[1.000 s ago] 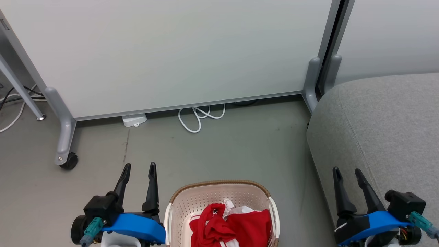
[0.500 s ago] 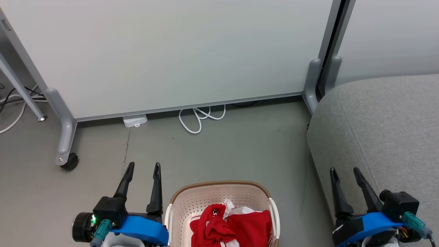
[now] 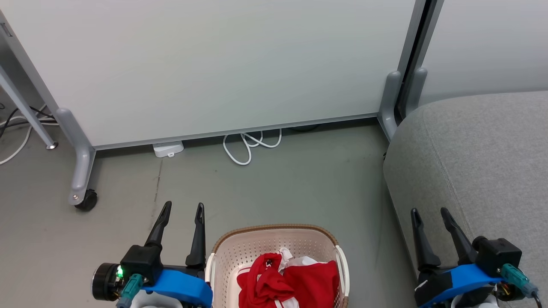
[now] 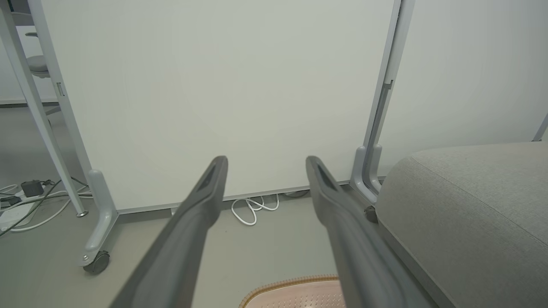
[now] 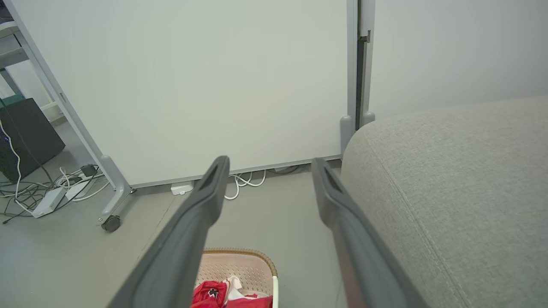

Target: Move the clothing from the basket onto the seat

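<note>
The red clothing (image 3: 287, 280) lay crumpled inside the basket (image 3: 274, 228), which stood on the grey floor (image 3: 299, 188). The left pincer (image 3: 184, 205) was wide and empty, just beside the left side of the basket. The right pincer (image 3: 428, 211) was also wide and empty, near the edge of the seat (image 3: 483, 162), which stood to the right of the basket.

1. Clothing (image 3: 287, 282) in basket (image 3: 257, 248), on floor (image 3: 299, 184).
2. Seat (image 3: 479, 162) right of basket, apart from it.
3. Left gripper (image 3: 184, 206) just left of basket; right gripper (image 3: 428, 211) at seat's left edge.
4. Partition panel (image 3: 214, 64) behind; cable (image 3: 248, 147) on floor at its foot.
</note>
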Controlling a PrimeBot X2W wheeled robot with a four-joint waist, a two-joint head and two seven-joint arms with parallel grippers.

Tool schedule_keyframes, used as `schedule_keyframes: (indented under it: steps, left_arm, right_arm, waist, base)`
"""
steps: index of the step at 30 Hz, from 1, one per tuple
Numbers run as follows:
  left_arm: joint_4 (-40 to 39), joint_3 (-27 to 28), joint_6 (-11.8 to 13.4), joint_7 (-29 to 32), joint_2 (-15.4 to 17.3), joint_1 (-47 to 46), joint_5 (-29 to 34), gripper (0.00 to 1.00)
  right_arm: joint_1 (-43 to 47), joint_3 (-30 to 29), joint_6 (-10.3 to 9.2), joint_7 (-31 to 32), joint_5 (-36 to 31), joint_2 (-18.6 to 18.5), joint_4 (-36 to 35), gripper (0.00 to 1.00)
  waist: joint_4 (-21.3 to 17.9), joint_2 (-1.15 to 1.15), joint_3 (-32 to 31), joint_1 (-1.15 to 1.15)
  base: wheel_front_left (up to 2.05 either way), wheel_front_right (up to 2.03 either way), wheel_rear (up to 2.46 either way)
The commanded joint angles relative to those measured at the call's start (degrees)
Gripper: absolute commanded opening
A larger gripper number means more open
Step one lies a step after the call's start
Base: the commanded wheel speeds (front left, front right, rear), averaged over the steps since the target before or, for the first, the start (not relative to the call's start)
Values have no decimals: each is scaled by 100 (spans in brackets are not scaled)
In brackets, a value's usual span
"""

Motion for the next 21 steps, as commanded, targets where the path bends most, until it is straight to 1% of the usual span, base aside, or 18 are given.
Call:
schedule_keyframes:
  steps: [1,4,8,16,21]
  left_arm:
    - [10,28,17,-30,14,-13,13,100]
    - [72,15,8,-29,12,-31,-13,100]
    - [147,-25,-8,-29,12,-225,34,100]
    - [648,-114,-117,-29,65,-885,213,100]
    - [1213,-223,-184,-29,163,-1423,299,100]
  right_arm:
    - [-47,11,3,-28,-15,-36,-26,100]
    - [-105,39,3,-2,-5,-36,-70,100]
    - [-260,120,3,2,-18,-36,-181,100]
    - [-956,464,3,-87,-34,-32,-501,100]
    - [-1418,652,3,-147,-51,-29,-692,100]
  waist:
    - [-5,0,11,0]
    - [-45,0,118,0]
    - [-168,0,506,0]
    - [-593,0,1794,0]
    - [-846,0,2626,0]
  base:
    - [0,0,0]
    - [0,0,0]
    - [0,0,0]
    - [0,0,0]
    - [0,0,0]
